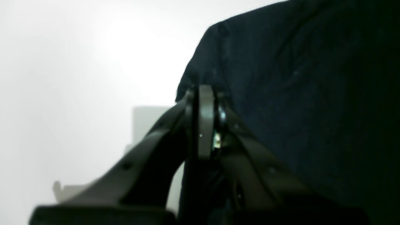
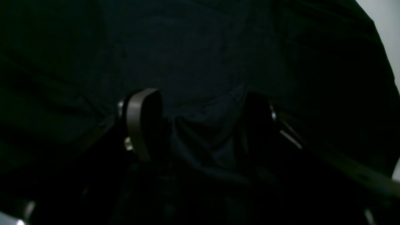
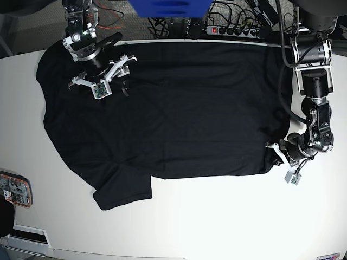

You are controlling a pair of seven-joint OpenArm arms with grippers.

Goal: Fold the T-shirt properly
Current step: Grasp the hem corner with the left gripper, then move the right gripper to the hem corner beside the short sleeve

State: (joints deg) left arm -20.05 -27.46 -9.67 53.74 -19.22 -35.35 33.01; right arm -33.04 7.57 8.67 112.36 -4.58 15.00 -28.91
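A white desk [image 3: 217, 216] carries the black T-shirt [image 3: 179, 108], spread flat from its far edge towards the near one; soft and limp, it looks best taken at hems and corners. The left gripper [image 1: 204, 93] pinches the right-hand hem; the right gripper [image 2: 200, 125] stands spread over cloth near the far-left corner. One sleeve is hard to make out.

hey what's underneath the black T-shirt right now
The T-shirt lies spread on a white table, bare around its edges. The left gripper pinches its hem; the open right gripper hangs above it. Anything under the cloth is hidden.
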